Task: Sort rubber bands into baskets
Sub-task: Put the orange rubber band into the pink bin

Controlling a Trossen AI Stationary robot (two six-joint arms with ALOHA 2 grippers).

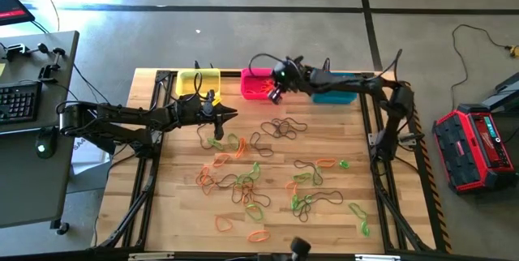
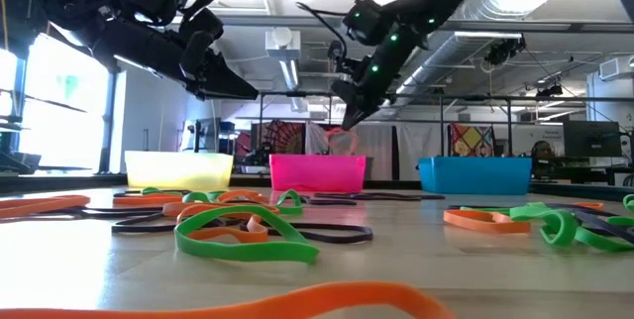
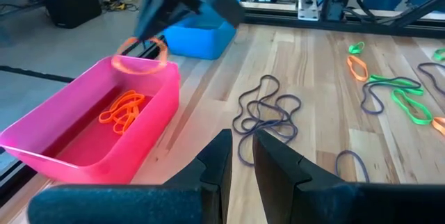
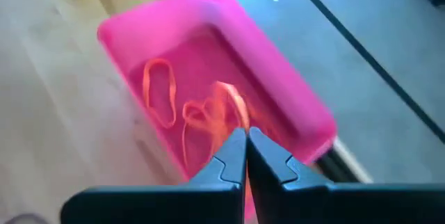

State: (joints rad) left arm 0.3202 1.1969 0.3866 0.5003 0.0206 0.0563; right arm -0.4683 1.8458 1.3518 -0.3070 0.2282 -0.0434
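The right gripper (image 2: 349,113) hangs just above the pink basket (image 2: 317,172), fingers pinched tight on an orange rubber band (image 3: 141,45) that dangles from the tips over the basket. From the right wrist, the two dark fingers (image 4: 233,156) meet with no gap between them, and directly under them lie more orange bands (image 4: 182,109) already on the pink basket's floor (at least two loops, one lying apart from the tangle). To one side of this gripper sits the yellow basket (image 1: 199,82), to the other the teal basket (image 1: 334,96), the three in a row along the table's far edge.

The left gripper (image 1: 229,113) hovers clear of the table, near the yellow basket and the pink one. Its fingers (image 3: 217,165) stand slightly parted with a narrow slot showing between them, and nothing sits in that slot. Just ahead of it on the wooden table (image 1: 178,204) lies a tangle of dark bands (image 3: 268,111).

Beyond and below both grippers the rest are scattered: green bands (image 1: 304,204), loose orange bands (image 1: 224,222) and dark bands (image 1: 284,127), some knotted together, some lying alone, all on the tabletop and none touching a gripper.
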